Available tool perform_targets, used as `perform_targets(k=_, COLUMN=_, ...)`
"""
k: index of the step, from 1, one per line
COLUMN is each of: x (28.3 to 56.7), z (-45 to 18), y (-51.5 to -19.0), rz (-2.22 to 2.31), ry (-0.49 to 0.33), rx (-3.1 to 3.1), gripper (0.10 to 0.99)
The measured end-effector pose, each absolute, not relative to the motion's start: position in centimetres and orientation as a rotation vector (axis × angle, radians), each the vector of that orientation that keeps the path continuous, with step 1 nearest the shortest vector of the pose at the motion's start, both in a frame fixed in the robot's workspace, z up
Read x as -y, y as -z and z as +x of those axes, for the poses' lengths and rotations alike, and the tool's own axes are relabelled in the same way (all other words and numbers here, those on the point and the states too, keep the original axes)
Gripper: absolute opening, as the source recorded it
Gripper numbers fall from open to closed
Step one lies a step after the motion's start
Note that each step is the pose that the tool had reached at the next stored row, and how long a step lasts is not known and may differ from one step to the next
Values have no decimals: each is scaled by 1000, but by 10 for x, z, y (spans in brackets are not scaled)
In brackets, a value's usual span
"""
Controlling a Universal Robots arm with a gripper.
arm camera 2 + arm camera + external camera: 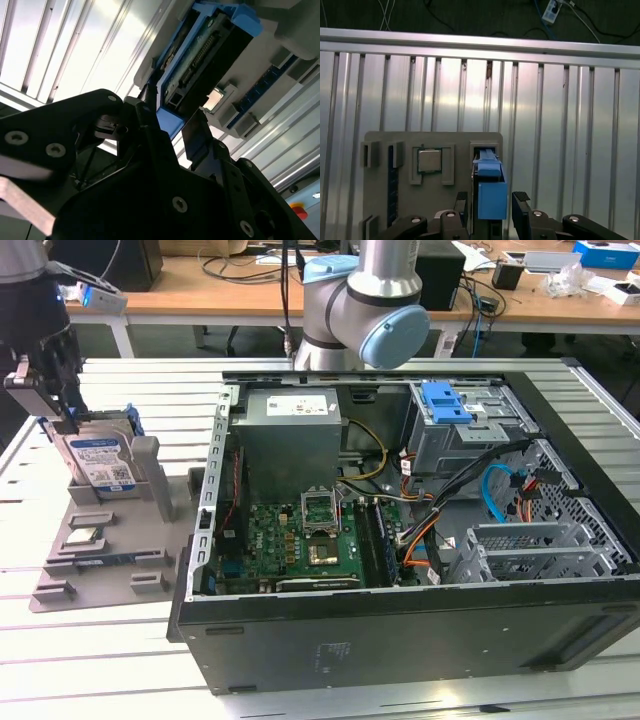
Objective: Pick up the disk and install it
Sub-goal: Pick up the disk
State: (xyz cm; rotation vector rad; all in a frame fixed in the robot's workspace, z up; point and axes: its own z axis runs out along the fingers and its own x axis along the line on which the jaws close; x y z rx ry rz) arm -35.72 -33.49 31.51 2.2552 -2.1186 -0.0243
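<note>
At the exterior view's left the gripper [58,405] hangs over the ribbed metal table [150,380], above the back corner of the grey fixture tray [100,565]. Bare table lies around the tray's outer sides, and only a narrow strip separates it from the computer case [400,640]. The disk [102,460] stands upright in a slot at the tray's back, its white-and-blue label with barcode and small print facing the camera. In the first wrist view the disk [491,192] is seen edge-on, a blue rail toward the camera. The gripper [490,202] straddles it with jaws apart, and a thin gap shows between each of the fingers [521,207] and the disk, so nothing is clamped. A processor chip [429,161] sits in a tray recess just beside the disk. The second wrist view shows the disk [210,50] between the same dark fingers [200,135]. Rightward, the case lies open: the power-supply box [290,430] bears a white label, then comes the motherboard [310,540], then the grey cage [470,430] with its blue latch [445,403]
</note>
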Motion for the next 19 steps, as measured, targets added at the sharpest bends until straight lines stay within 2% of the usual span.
perform_targets(k=8, x=335, z=-355, y=-296, rz=2256, ry=24, rx=2118, gripper=482)
perform_targets(k=19, x=335, z=-355, y=-293, rz=2255, ry=23, rx=2118, gripper=482)
